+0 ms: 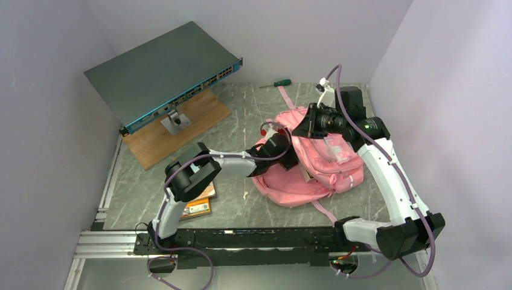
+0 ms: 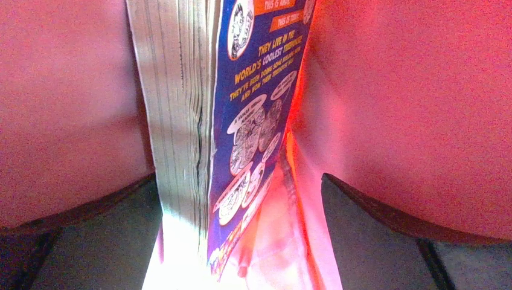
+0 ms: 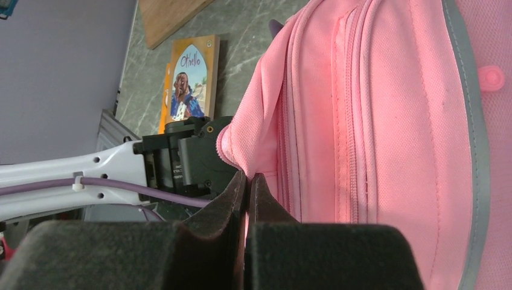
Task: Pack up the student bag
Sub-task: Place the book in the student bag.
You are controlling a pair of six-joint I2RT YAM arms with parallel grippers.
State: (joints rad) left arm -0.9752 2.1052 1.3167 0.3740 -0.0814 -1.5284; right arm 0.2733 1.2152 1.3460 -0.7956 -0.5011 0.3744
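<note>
At the far left we see a switch [image 1: 163,75] propped on a board [image 1: 151,148]. Nearer us, Othello [image 3: 190,78] lies flat on the table [image 1: 241,211] with an orange book under it, just beside the left arm [image 1: 232,164]. That arm reaches right, into the mouth of the bag [image 1: 314,175].

Inside, pink cloth is on both sides, and the left claw [image 2: 240,178] is spread. A thick blue book [image 2: 253,121] stands on edge between its fingers [image 2: 90,241]. The page side is close against the left finger, and we see a bright gap before the right one.

A screwdriver [image 1: 278,83] lies at the back edge of the table. The bag sits right of centre on the table, slumped, with a strap trailing towards us.

The right claw [image 3: 247,181] is pressed together on a fold of pink cloth at the rim of the bag's opening.
</note>
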